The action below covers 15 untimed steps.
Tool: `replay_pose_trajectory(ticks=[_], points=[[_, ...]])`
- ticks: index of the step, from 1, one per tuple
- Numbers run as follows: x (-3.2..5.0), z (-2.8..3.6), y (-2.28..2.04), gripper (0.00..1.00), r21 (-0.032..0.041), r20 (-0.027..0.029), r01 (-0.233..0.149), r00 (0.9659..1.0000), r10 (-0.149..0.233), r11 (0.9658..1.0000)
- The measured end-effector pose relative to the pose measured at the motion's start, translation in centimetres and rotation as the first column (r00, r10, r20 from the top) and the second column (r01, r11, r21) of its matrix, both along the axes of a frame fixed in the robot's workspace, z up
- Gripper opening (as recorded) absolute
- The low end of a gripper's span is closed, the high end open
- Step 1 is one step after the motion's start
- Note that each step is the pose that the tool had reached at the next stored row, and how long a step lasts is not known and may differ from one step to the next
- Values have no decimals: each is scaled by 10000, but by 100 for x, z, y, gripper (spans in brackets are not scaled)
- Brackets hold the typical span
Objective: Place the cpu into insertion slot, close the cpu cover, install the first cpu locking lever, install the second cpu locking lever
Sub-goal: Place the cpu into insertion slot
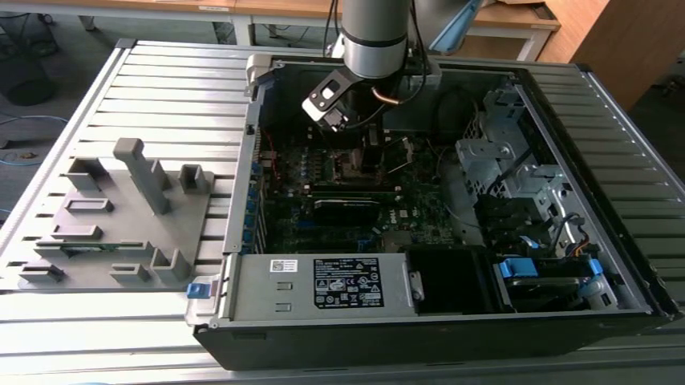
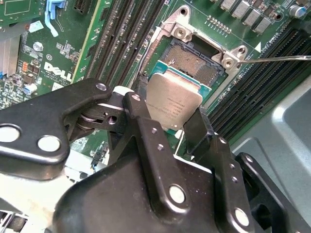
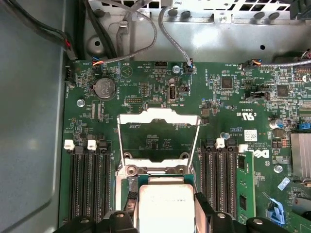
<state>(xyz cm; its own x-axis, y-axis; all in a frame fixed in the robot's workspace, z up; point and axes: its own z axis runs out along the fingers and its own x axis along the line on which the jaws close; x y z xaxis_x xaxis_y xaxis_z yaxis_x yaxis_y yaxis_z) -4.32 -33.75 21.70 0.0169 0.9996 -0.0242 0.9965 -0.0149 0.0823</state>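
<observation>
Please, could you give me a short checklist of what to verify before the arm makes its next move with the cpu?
1. The cpu is held in the hand: ok.
2. The cpu cover is swung open, off the insertion slot: ok.
3. The visible part of the slot is free of loose objects: ok.
4. One locking lever is swung aside from the slot: ok.
5. The cpu edges are lined up with the slot: cannot tell.

In the second wrist view, the cpu (image 2: 174,99) hides part of the insertion slot (image 2: 194,60); fingers (image 2: 146,133) of the hand (image 2: 167,110) cover two cpu edges.
</observation>
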Motion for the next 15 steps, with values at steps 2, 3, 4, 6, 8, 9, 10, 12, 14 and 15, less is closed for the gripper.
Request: replay_pose_trajectory(ticks=[2, 3, 4, 6, 8, 9, 10, 12, 14, 15], points=[[-10, -2, 0, 54, 12, 0, -3, 10000, 3, 10000], [-16, -2, 0, 54, 13, 0, -5, 10000, 5, 10000], [-21, -4, 0, 54, 14, 0, -6, 10000, 6, 10000], [-21, -14, 0, 54, 16, 0, -7, 10000, 7, 10000], [-22, -27, 0, 54, 19, 0, -7, 10000, 7, 10000], [-23, -29, -1, 54, 19, -1, -6, 10000, 6, 10000], [-23, -29, -1, 54, 19, -2, -7, 10000, 7, 10000], [-23, -32, 3, 54, 25, 0, -5, 10000, 5, 10000], [-24, -32, 10, 54, 25, 0, -6, 10000, 6, 10000], [-25, -33, 15, 54, 26, 0, -6, 10000, 6, 10000]])
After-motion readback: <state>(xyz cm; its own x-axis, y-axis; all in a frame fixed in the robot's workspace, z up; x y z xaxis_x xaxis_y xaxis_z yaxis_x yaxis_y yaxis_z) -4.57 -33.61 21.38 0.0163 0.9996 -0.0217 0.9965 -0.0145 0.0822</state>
